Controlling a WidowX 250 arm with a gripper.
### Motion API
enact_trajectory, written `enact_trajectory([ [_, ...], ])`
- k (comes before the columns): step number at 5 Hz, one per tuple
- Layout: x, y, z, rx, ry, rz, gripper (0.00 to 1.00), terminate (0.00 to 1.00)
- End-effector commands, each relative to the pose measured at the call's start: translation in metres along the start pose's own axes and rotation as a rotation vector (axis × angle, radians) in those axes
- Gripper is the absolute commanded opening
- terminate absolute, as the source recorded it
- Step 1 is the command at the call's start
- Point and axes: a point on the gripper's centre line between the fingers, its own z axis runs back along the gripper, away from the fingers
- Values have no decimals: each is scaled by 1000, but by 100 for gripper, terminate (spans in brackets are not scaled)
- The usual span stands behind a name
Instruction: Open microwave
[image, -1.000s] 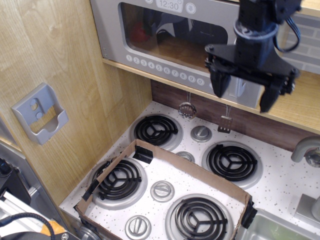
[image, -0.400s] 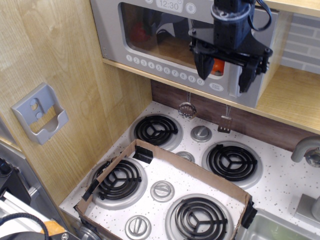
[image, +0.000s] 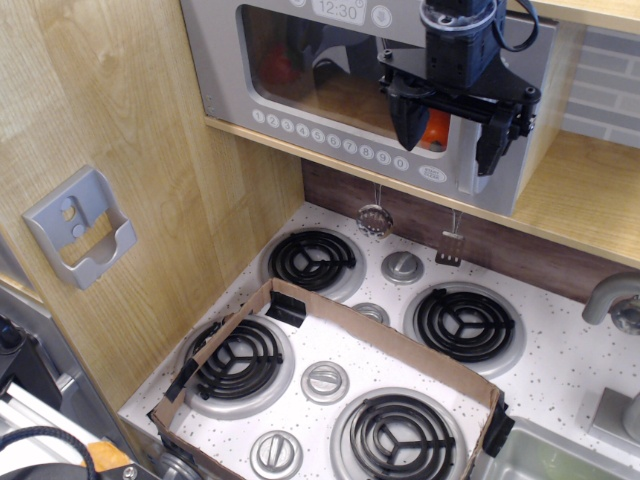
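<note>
The grey toy microwave sits on a wooden shelf at the top of the view. Its door is closed, with a clear window and a row of round white buttons below it. Something orange shows behind the window. My black gripper hangs open in front of the right part of the door. Its fingers stand either side of the grey loop handle; the right finger is just over the handle's right edge. I cannot tell whether they touch it.
Below is a white stove top with black coil burners and a brown cardboard frame lying on it. A ladle and spatula hang under the shelf. A grey wall holder is at left, a faucet at right.
The gripper has moved left and slightly up, from in front of the open shelf to the microwave's handle. It has stayed open. The door has not moved.
</note>
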Motion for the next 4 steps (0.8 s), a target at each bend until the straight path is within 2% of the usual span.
enact_trajectory([
  [1,30,-5,16,-19,-70,-16,100,0],
  [2,34,-5,16,-12,-79,-18,100,0],
  [3,31,-6,15,6,-96,6,0,0],
  [4,25,-7,15,19,-105,35,0,0],
])
